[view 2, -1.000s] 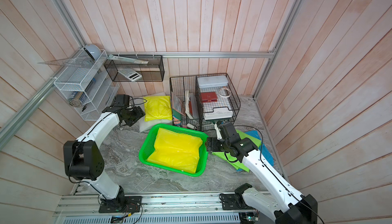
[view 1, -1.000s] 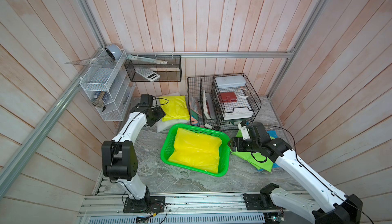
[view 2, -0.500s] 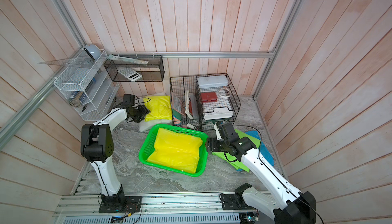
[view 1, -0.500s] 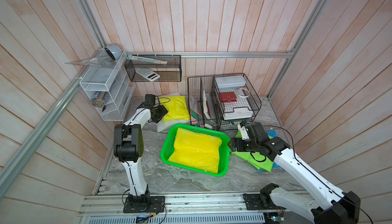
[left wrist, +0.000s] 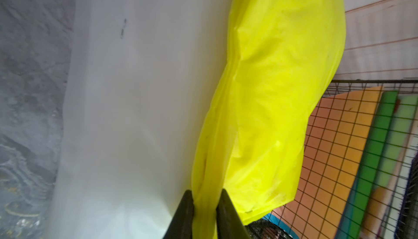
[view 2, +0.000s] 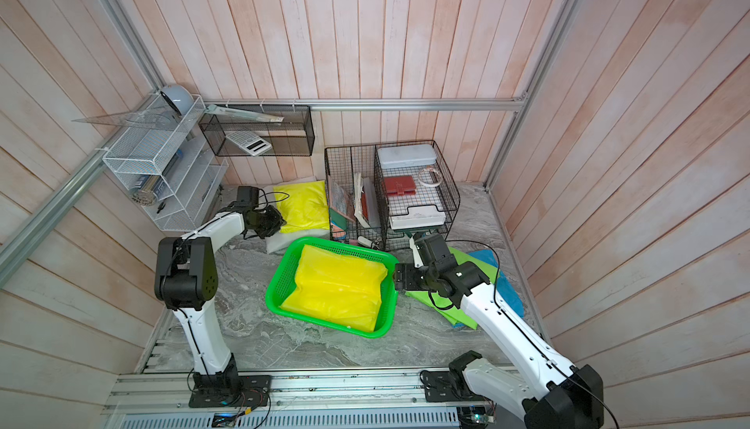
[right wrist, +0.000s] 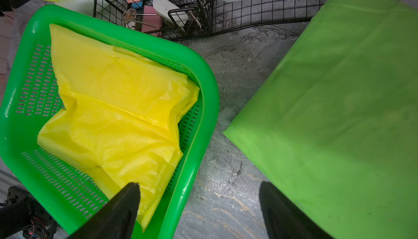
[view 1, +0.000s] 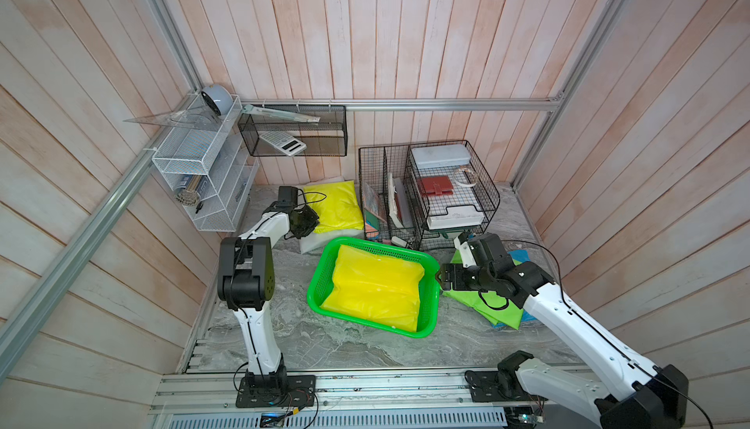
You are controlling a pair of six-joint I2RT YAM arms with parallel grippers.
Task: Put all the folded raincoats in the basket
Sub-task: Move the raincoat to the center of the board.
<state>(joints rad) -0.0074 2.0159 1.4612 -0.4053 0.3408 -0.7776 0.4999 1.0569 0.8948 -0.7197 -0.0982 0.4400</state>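
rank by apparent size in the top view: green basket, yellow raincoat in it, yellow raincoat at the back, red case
1. green basket
2. yellow raincoat in the basket, filling most of it
3. yellow raincoat at the back; farther off and partly hidden, so the gap to 2 is unsure
4. red case, clearly smallest

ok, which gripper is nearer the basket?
Right. The right gripper hangs open over the basket's rim; the left gripper is farther back toward the wall, shut on a yellow raincoat.
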